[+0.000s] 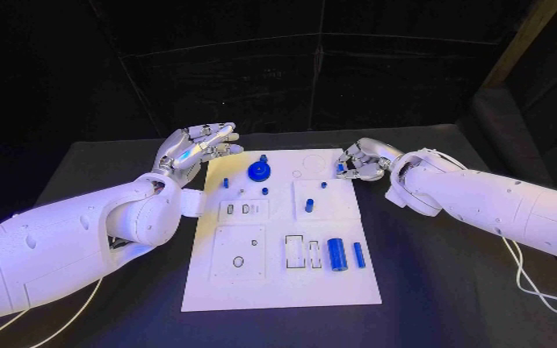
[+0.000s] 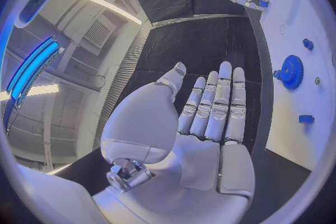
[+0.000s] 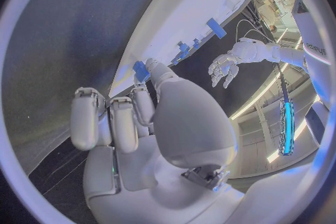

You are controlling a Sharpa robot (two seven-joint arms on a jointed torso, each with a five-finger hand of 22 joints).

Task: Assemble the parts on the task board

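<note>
left hand (image 1: 195, 148) open, fingers spread, empty | right hand (image 1: 362, 160) pinches a small part (image 3: 140, 70) at the board (image 1: 278, 283) edge | risk: shallow pinch lets the part slip or tilt

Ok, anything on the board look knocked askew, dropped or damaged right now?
Nothing stands out. The task board lies flat on the table, the gear sits on it, and the two blue cylinders lie side by side near the board's right edge. The left hand is empty.
</note>
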